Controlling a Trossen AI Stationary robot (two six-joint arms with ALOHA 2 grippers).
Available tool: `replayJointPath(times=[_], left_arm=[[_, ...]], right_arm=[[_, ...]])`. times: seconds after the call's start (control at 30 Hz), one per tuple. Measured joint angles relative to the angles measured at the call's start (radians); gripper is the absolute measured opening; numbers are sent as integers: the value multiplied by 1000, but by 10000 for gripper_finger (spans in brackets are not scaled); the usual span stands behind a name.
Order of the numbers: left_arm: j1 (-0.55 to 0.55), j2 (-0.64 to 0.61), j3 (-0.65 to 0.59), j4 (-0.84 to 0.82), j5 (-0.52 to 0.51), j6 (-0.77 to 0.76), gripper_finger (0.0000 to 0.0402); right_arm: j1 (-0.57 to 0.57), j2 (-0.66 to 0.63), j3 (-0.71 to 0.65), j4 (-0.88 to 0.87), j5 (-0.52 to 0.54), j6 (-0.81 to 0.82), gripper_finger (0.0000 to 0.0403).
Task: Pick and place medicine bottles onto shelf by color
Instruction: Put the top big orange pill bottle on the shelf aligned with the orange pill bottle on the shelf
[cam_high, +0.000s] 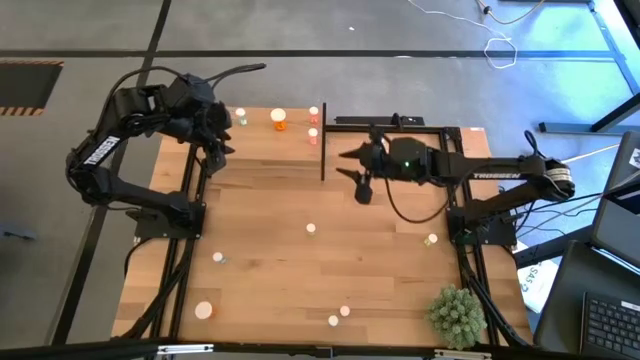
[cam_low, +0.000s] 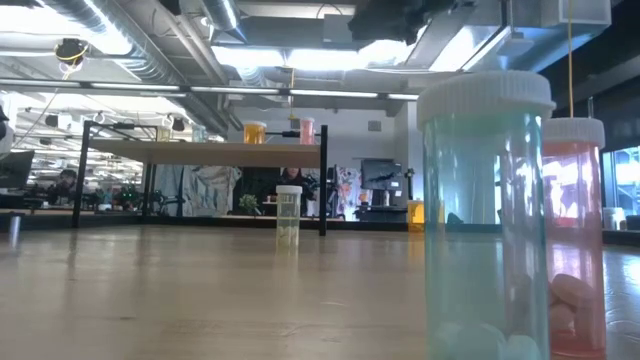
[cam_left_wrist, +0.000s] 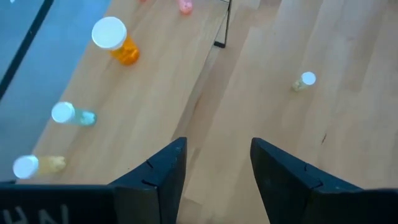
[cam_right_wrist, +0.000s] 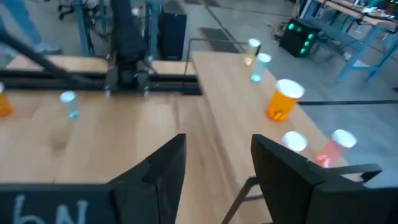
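Already the shelf (cam_high: 262, 128) at the table's twelve o'clock edge carries an orange bottle (cam_high: 279, 121), two pink bottles (cam_high: 313, 132) and a pale green bottle (cam_high: 241, 118). More medicine bottles stand loose on the table (cam_high: 300, 270): a small yellowish one (cam_high: 311, 229) near centre, others toward six and four o'clock. The left gripper (cam_high: 222, 150) hangs at the shelf's edge, at ten o'clock, fingers apart and holding nothing. The right gripper (cam_high: 348, 165) hovers near one o'clock, jaws likewise parted and empty. Risk: these light, upright bottles may topple and roll if a finger clips a cap, and a descending arm could knock the shelf's black post (cam_high: 322, 142) or the bottles already placed.
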Motion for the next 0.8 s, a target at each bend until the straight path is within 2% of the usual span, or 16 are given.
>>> replayJointPath(times=[0.1, 0.2, 0.43, 0.6, 0.8], left_arm=[[-17, -19, 0, -2, 2, -52, 173], [-43, -36, 0, -2, 2, -111, 173], [-131, -48, 0, -3, -9, -188, 173], [-184, -49, -8, 7, -20, -188, 173], [-230, -55, -99, 35, -67, -188, 173]], right_arm=[[55, -4, 0, -26, 39, -1, 184], [86, -4, 36, -94, 29, 2, 184], [127, -5, 202, -409, 17, 29, 184], [130, -5, 306, -652, 11, 163, 184], [130, -4, 338, -757, 11, 367, 184]])
